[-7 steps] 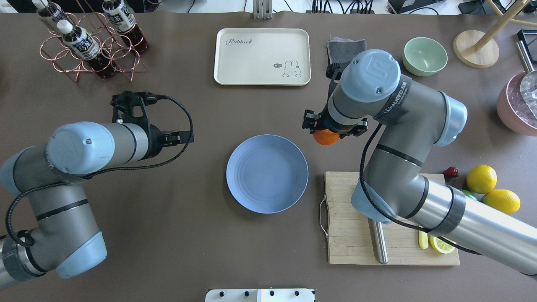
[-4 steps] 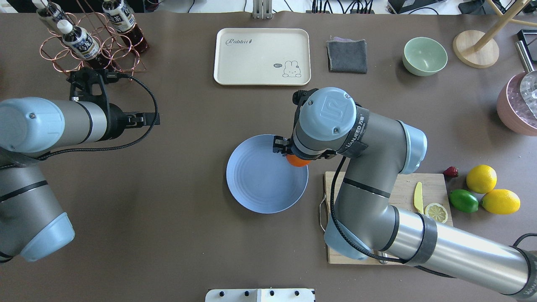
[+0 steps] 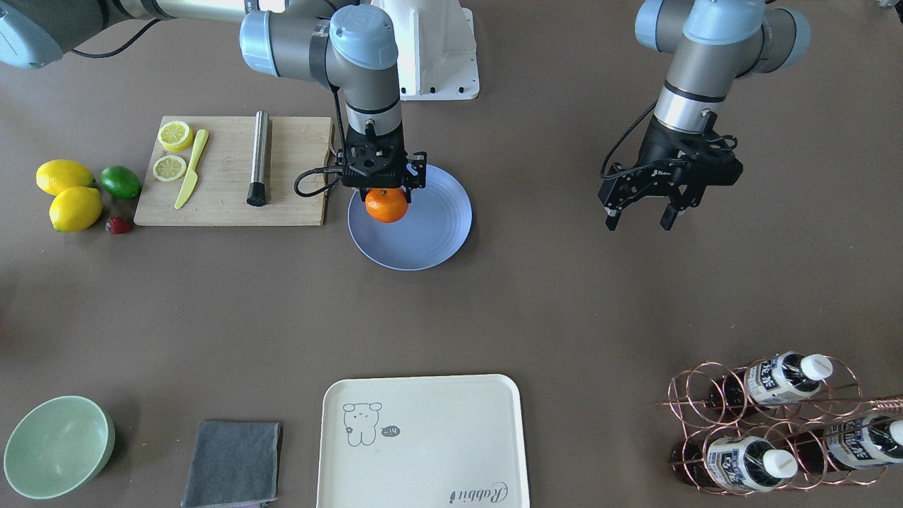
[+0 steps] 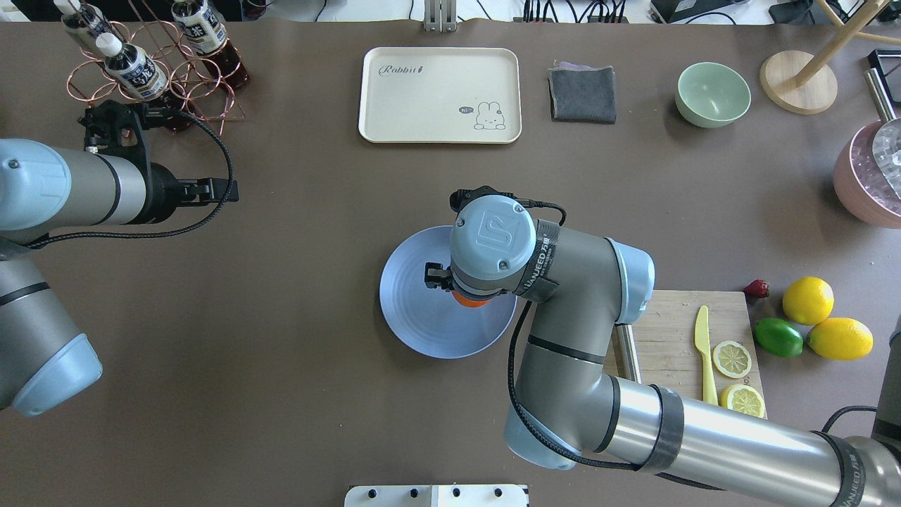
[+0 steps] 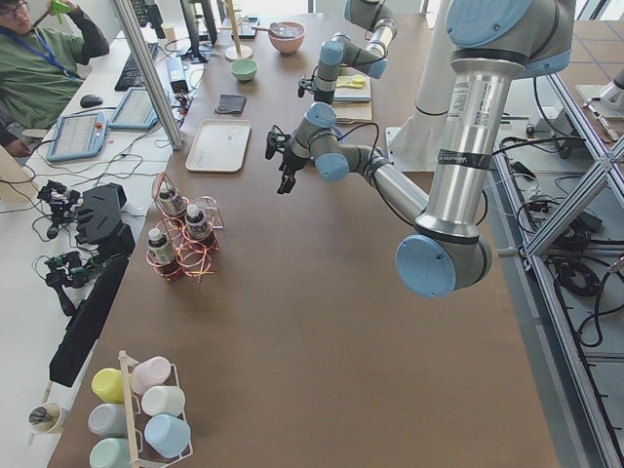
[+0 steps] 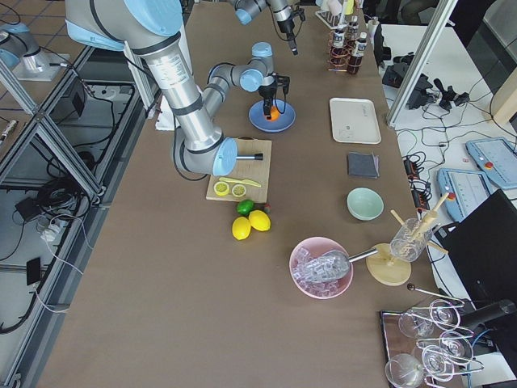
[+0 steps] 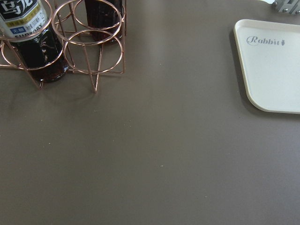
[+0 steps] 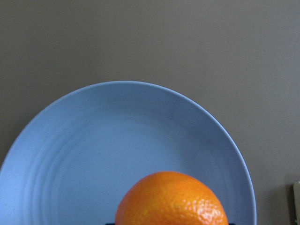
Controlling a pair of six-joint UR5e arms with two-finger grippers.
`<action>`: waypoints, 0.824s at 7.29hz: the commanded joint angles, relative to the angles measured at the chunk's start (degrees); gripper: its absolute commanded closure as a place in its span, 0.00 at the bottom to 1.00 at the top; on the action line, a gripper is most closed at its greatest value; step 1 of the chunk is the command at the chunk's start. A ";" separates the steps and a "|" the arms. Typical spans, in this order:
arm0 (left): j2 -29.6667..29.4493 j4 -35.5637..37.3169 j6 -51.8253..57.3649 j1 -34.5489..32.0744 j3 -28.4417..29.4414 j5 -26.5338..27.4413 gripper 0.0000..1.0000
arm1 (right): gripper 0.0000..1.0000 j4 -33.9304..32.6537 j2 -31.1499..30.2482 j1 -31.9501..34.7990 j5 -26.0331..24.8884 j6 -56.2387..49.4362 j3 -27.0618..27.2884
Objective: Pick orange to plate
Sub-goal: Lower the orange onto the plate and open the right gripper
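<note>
The orange [image 3: 386, 205] hangs between the fingers of my right gripper [image 3: 384, 189], which is shut on it. It is over the light-blue plate [image 3: 434, 229], on the side nearest the cutting board. From overhead only a sliver of the orange [image 4: 467, 301] shows under the wrist, above the plate [image 4: 412, 313]. The right wrist view shows the orange [image 8: 172, 200] close above the plate [image 8: 108, 140]; I cannot tell whether they touch. My left gripper [image 3: 638, 223] hovers open and empty, far from the plate and close to the bottle rack.
A wooden cutting board [image 4: 665, 331] with lemon slices, a yellow knife and a metal rod lies right of the plate. Two lemons [image 4: 808, 300], a lime [image 4: 778, 337] and a strawberry sit beyond it. At the back are a cream tray [image 4: 440, 95], grey cloth [image 4: 582, 94], mint bowl [image 4: 712, 94] and bottle rack [image 4: 151, 70].
My right arm carried the orange from beyond the plate's far right edge to above the plate. My left arm drew back to the left, toward the bottle rack.
</note>
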 commanded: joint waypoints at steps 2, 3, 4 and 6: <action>0.67 0.06 0.12 -1.48 0.61 -2.46 0.02 | 1.00 8.52 1.59 -1.33 -1.88 0.23 -6.89; 0.67 -0.03 0.12 -1.49 0.79 -2.46 0.02 | 1.00 9.53 1.76 -1.42 -1.88 0.24 -8.14; 0.67 -0.03 0.12 -1.49 0.79 -2.46 0.02 | 0.94 9.63 2.03 -1.42 -1.79 0.24 -8.15; 0.67 0.06 0.12 -1.40 1.05 -2.46 0.02 | 0.00 9.02 2.38 -1.25 -1.45 0.50 -7.20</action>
